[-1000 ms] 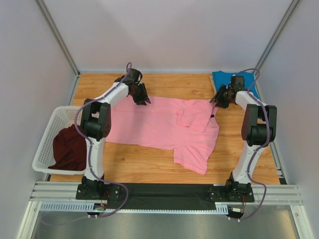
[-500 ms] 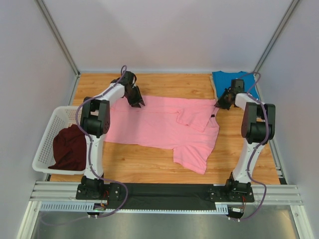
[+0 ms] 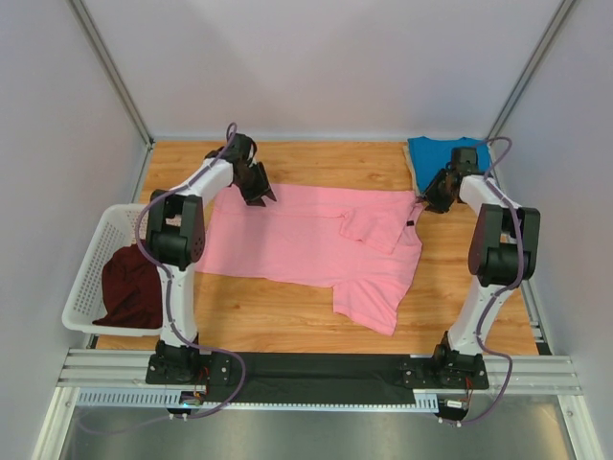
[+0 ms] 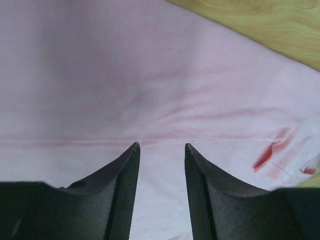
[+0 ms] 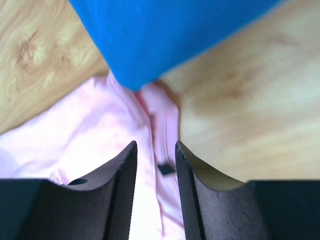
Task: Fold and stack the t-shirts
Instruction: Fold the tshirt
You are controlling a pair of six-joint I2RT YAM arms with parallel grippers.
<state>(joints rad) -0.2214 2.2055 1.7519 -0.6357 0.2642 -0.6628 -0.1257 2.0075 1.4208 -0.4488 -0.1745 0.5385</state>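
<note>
Left gripper (image 4: pixel 161 145): fingers apart, empty, over the far-left corner of the pink t-shirt (image 3: pixel 306 244). Right gripper (image 5: pixel 155 142): fingers apart, empty, at its far-right corner.

The pink t-shirt lies spread and mostly unfolded. Beyond that corner is the blue t-shirt (image 3: pixel 436 153), apparently folded. To its left, the maroon t-shirt (image 3: pixel 129 287) is crumpled in the basket (image 3: pixel 88 264).

Judged status: early, with two folds and the stacking outstanding. The right arm partly hides the blue t-shirt.
</note>
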